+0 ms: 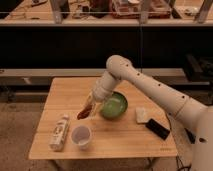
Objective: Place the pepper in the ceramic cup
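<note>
The small dark red-brown pepper point(82, 114) hangs above the wooden table point(65, 95), just left of the green bowl. My gripper point(88, 109) is at the end of the white arm, pointing down and to the left, shut on the pepper. The white ceramic cup point(81, 136) stands upright near the table's front edge, a short way below and in front of the pepper. The pepper is apart from the cup and outside it.
A green bowl point(114, 106) sits mid-table, right beside the gripper. A white labelled bottle point(59, 132) lies left of the cup. A small white block point(142, 115) and a flat black object point(157, 128) lie on the table's right side. Dark shelving stands behind.
</note>
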`<state>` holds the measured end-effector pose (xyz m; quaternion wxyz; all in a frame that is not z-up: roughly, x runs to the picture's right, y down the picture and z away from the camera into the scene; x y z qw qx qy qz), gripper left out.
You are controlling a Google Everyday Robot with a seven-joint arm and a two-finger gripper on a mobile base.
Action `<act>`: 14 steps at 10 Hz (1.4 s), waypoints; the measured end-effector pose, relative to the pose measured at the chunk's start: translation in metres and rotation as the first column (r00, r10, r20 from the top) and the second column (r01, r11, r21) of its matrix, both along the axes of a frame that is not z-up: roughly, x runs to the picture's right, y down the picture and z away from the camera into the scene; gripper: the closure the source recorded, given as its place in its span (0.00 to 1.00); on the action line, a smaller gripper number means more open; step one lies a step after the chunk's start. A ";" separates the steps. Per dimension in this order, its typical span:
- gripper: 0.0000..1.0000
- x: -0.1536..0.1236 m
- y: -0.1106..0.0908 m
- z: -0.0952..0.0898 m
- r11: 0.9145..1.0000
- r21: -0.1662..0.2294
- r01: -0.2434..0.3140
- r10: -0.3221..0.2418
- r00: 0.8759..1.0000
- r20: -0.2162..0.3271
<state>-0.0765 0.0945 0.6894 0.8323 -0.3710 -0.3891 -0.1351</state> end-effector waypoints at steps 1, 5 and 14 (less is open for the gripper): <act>0.81 -0.005 0.008 -0.010 1.000 0.001 0.018 -0.018 1.000 0.011; 0.81 -0.023 0.035 -0.038 0.998 -0.044 0.050 -0.048 0.998 0.043; 0.47 -0.051 0.099 -0.032 0.993 -0.082 0.088 -0.085 0.996 0.041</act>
